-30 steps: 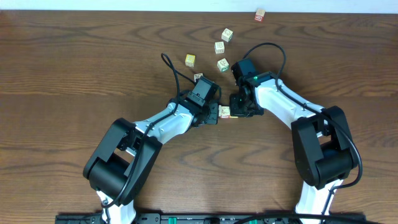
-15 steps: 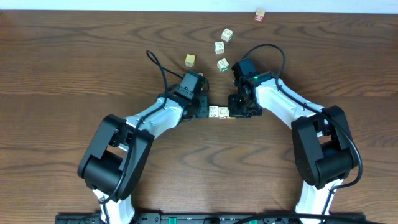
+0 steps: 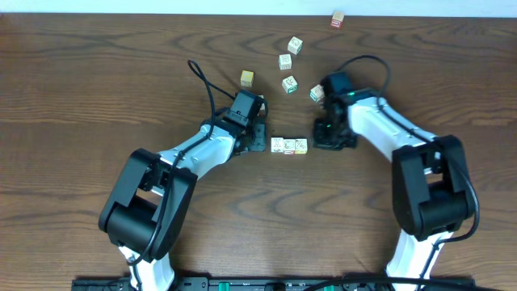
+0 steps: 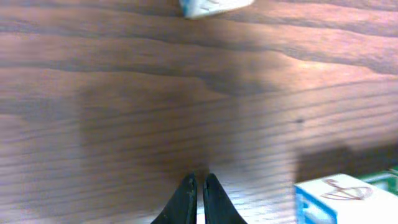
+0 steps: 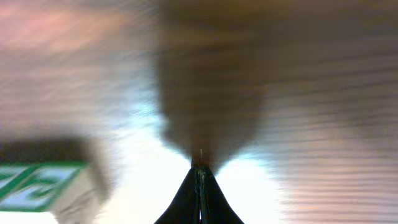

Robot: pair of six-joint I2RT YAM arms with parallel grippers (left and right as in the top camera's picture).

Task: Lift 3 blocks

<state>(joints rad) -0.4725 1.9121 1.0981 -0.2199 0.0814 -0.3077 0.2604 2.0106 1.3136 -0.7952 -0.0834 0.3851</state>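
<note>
- While both arms are held low over the surface (image 3: 97, 97), the left claw (image 4: 198, 180) is seen with its fingers pressed together and nothing between them; only bare wood lies ahead of the tips.
- The right claw (image 5: 199, 171) is likewise closed on nothing, with its tips meeting just above the wood.
- Between the two claws, the blocks (image 3: 289, 145) are lined up on the surface as a touching row of three. A dark letter is shown at the left end and yellow-orange marks at the right end; the middle one bears a red strip and a mark too small to be read.
- The left claw is placed just beside the row's left end, and the right claw near the right end but apart from it. From this it is judged that the closed claws have pushed the blocks together into a row, and are now drawing away from it.
- No block is lifted; all three are resting on the wood.
- Farther out, the green-marked cubes (image 3: 289, 83), a solid yellow cube (image 3: 246, 78) and a reddish cube (image 3: 338, 18) at the far edge are left scattered, apart from the row. One green-marked cube lies close to the right arm and could be knocked.
</note>
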